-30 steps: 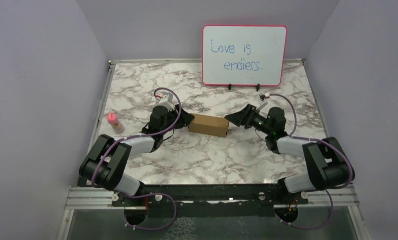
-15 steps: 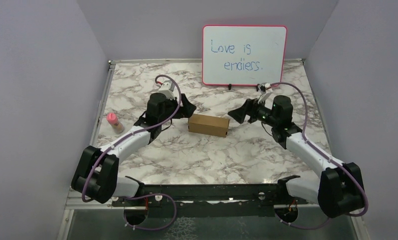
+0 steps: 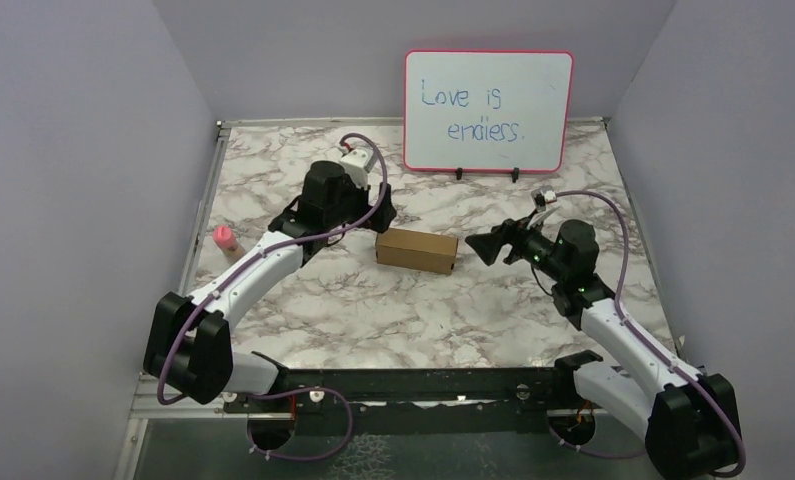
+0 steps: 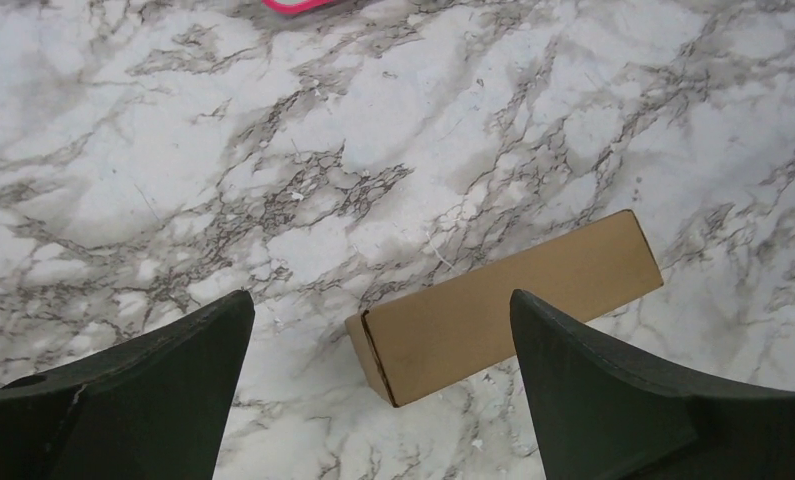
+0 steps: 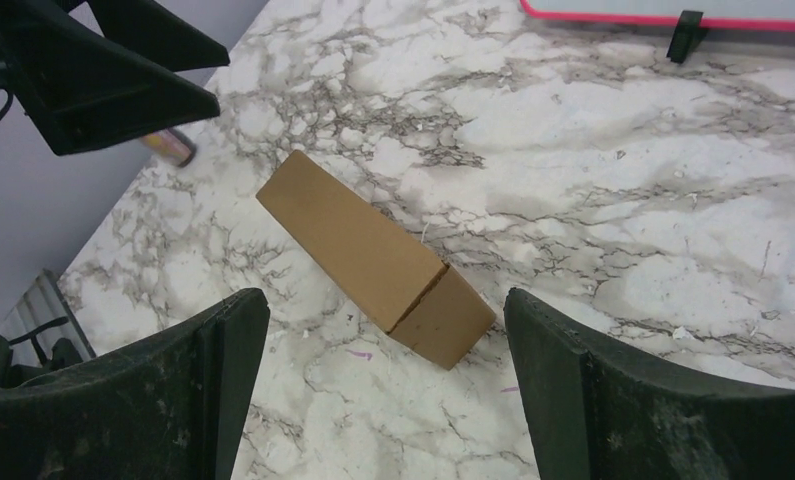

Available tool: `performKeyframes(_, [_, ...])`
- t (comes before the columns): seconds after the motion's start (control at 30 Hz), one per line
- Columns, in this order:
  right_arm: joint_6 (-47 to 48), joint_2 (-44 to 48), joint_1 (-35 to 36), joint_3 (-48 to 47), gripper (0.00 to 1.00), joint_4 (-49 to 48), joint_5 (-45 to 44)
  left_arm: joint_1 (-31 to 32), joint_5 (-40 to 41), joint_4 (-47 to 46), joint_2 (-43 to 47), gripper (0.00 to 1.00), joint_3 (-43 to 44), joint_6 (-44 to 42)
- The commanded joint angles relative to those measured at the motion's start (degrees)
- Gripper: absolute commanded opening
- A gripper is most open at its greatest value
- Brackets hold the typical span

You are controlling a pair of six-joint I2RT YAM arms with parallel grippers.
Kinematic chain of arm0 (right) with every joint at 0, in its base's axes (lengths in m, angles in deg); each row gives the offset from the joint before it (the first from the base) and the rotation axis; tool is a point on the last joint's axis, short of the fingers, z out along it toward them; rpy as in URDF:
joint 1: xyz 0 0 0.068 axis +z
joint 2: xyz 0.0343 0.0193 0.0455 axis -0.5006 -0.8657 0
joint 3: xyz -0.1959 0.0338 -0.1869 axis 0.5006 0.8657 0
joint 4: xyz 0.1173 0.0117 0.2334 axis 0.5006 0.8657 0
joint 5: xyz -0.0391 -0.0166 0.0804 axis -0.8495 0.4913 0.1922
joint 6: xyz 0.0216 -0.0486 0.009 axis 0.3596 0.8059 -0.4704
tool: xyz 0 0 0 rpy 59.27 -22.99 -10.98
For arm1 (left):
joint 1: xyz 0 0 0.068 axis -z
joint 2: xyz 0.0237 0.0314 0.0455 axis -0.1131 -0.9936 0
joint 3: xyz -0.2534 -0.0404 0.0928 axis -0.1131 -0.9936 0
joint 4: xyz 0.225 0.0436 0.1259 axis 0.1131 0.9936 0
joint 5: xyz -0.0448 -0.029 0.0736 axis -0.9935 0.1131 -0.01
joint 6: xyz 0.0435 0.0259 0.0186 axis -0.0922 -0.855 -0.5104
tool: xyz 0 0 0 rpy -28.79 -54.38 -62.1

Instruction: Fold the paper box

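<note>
We judged the paper box [image 3: 417, 250] fully folded on the counter [image 3: 373, 310], left hand [image 4: 381, 297] and right hand [image 5: 385, 295] both wide, empty.

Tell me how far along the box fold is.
Done: the box lies on the table as a closed rectangular carton, and each wrist view shows an end that looks shut. In hand: nothing. The left gripper and right gripper are open, one at each end of the box, not touching it. Left: apparently no folding; only the hidden underside can't be checked.
</note>
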Motion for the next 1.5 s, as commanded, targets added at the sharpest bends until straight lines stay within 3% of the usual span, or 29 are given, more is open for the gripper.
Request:
performKeyframes(0.0, [-0.09,2.92,1.19,-0.76,0.93,0.39,-4.39,4.16,3.64,3.96,-0.99,0.99,2.92,-13.4])
performKeyframes(0.1, [0.01,3.37,1.82,-0.74,0.93,0.52,-5.11,6.89,3.29,4.07,-1.24,0.99,3.14,-20.84])
performKeyframes(0.4, [-0.22,5.82,2.32,-0.12,0.93,1.23,-8.26,8.5,-18.3,8.47,-5.3,0.99,4.15,-39.68])
performKeyframes(0.73, [-0.27,8.31,2.42,0.67,0.92,1.65,-10.68,8.78,-23.79,19.71,-17.85,0.99,15.5,-54.37])
performKeyframes(1.03, [0.47,10.29,2.42,0.96,0.92,2.19,-12.1,10.23,-23.41,21.34,-24.16,0.98,18.53,-56.03])
performKeyframes(1.2, [0.67,10.81,2.41,0.96,0.91,2.4,-12.6,11.31,-21.24,21.37,-25.48,0.86,18.65,-55.94])
performKeyframes(1.47, [0.75,11.08,2.4,1.04,0.91,2.38,-12.39,14.3,-10.02,19.9,-22.11,0.47,16.72,-55.55])
